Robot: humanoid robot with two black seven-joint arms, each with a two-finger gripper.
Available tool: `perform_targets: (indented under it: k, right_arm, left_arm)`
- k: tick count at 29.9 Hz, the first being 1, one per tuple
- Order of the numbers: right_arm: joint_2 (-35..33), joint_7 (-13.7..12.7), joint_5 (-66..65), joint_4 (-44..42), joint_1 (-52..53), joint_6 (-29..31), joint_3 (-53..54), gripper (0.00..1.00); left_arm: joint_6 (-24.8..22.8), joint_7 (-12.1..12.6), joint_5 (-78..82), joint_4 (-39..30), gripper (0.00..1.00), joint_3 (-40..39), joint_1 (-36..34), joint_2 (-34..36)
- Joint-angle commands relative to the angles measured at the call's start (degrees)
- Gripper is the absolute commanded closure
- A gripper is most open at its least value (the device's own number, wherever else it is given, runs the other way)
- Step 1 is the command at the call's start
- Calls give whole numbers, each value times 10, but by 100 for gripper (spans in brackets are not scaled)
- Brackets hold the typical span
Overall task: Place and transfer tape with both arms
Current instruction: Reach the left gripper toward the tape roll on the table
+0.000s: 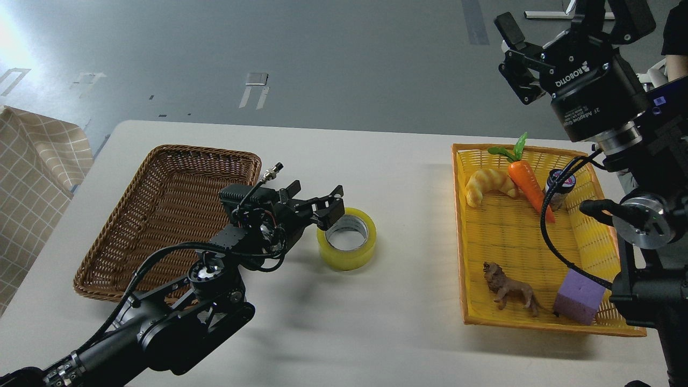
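The tape (348, 239), a wide yellow roll with a grey core, lies flat on the white table (376, 322) near its middle. My left gripper (317, 200) is open, low over the table, with its fingertips at the roll's upper left rim; one finger overlaps that rim in this view. My right gripper (515, 59) is open and empty, raised high at the upper right, above the far end of the yellow basket (461, 236).
A brown wicker basket (161, 209) stands at the left, behind my left arm. The yellow basket at the right holds a croissant toy (488, 184), a carrot (528, 183), a small jar (559, 185), a lion figure (508, 290) and a purple block (579, 295). A checked cloth (32, 183) lies at far left.
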Motion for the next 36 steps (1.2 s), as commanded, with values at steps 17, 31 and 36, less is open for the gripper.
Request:
perform_targets:
  k: [17,31,36]
  right_arm:
    - [-5,1,0,-16,6,0,-3,0]
    - [-5,1,-1,-16,-3,-3,-4,0]
    - [-5,1,-2,-17,-4,-5,-3,0]
  left_arm:
    - [-7,2,0,66,2,73,-35,-5]
    - [-11,2,0,66,2,77,-28,-7]
    - [-15,1,0,67,2,77,-27,-7]
